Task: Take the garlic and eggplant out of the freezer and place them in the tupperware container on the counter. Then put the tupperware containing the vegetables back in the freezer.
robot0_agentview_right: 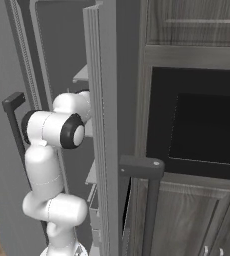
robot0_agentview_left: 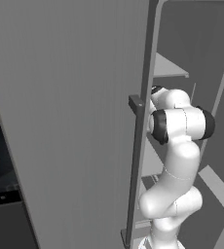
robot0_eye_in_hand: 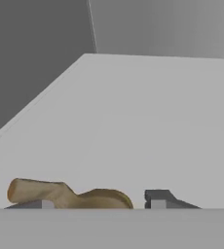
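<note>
Low in the hand view the garlic lies on the pale freezer shelf between the gripper tips, jaws part-closed, grasp not yet certain, so squeeze evenly on the bulb's body, not its stem, before lifting straight up.

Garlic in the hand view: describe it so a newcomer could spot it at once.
Inside the open freezer, look at the pale grey shelf that the arm reaches onto. The garlic lies at its near edge, between the gripper fingertips. It is the one dull tan-brown lump with a stubby stem on an otherwise plain grey surface.
</note>
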Tool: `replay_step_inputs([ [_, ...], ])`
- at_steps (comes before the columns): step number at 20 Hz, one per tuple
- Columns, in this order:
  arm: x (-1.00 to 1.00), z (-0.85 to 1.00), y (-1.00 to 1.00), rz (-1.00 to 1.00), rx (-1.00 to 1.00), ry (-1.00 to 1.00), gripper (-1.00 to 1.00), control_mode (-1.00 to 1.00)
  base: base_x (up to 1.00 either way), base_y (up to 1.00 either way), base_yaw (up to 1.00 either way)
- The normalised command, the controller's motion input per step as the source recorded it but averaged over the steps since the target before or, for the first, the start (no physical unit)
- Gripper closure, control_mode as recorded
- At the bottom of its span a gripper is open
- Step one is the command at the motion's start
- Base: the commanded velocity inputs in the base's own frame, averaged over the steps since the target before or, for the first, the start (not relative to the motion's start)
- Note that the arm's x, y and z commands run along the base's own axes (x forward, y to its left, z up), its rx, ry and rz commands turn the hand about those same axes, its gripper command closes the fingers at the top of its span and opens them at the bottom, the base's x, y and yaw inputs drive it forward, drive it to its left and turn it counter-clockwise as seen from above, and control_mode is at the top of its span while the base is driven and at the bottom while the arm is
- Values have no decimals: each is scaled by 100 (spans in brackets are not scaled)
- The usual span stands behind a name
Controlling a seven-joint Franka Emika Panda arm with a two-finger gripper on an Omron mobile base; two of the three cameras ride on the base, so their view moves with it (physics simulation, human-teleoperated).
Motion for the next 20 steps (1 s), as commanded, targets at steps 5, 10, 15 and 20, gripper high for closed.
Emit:
replay_step_inputs([
  [5,-16,-10,0,0,0,0,100,-100,0,0,0],
  [10,-57,1,0,0,0,-3,100,-100,0,0,0],
  [15,-89,18,1,-1,0,-10,100,-100,0,0,0],
  [20,-76,56,9,0,0,-9,100,-100,0,0,0],
])
